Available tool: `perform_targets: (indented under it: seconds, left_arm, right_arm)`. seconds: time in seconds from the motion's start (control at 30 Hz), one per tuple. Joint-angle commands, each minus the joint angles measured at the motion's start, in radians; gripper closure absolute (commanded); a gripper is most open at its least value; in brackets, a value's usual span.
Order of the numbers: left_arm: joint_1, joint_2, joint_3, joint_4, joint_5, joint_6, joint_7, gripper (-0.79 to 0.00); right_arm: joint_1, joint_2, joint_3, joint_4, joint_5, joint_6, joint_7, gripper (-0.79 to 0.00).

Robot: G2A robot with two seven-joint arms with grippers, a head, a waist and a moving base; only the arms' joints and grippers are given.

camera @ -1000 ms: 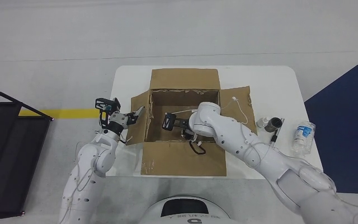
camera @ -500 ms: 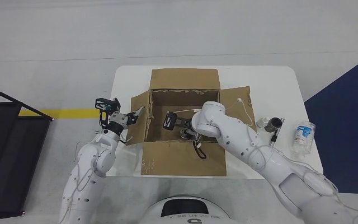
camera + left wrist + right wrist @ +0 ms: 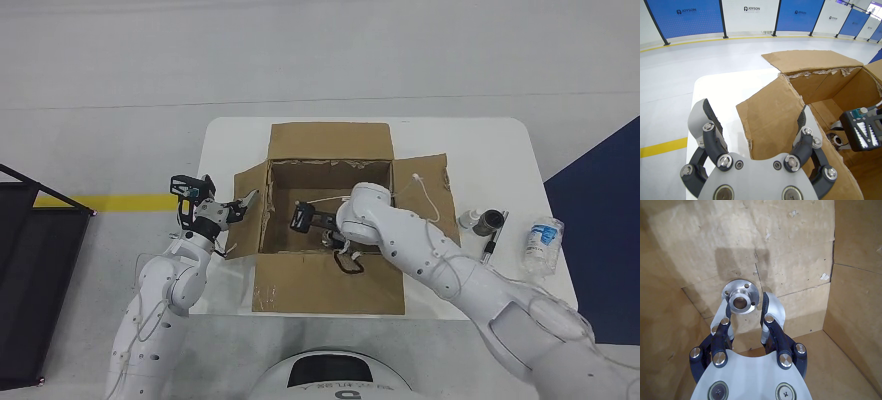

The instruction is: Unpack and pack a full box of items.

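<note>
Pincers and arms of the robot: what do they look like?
The left arm and right arm are smooth, rounded white shells with thin cables along them. The left pincer and right pincer match: a silver plate with round screws, black links, two curved silver fingers with ribbed black pads. A black box with a teal plug sits at the wrist.

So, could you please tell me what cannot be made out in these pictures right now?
1. Top view: the box floor, hidden by the right arm.
2. Right wrist view: whether the right gripper touches the flange; one finger overlaps its rim.
3. Top view: the small items beside the bottle, too small to name.
</note>
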Motion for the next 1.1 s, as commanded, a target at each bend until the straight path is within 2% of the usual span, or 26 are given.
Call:
perform_targets:
  seconds: [0.0,0.13,0.27,0.63,1.07]
  left_arm:
    - [0.000,0.000,0.000,0.000,0.000,0.000,0.000,-0.785]
    - [0.000,0.000,0.000,0.000,0.000,0.000,0.000,-0.785]
    - [0.000,0.000,0.000,0.000,0.000,0.000,0.000,-0.785]
    - [0.000,0.000,0.000,0.000,0.000,0.000,0.000,-0.785]
    - [0.000,0.000,0.000,0.000,0.000,0.000,0.000,-0.785]
  right_arm:
    - [0.007,-0.004,0.002,0.012,-0.007,0.018,-0.005,-0.339]
    - [0.015,-0.008,0.022,0.021,-0.016,0.055,-0.026,-0.314]
    - [0.006,-0.002,0.050,0.001,-0.025,0.066,-0.045,-0.240]
    - [-0.016,-0.010,0.049,-0.010,-0.031,0.050,-0.053,-0.274]
    - [0.004,-0.037,0.032,0.068,-0.044,0.055,-0.052,-0.280]
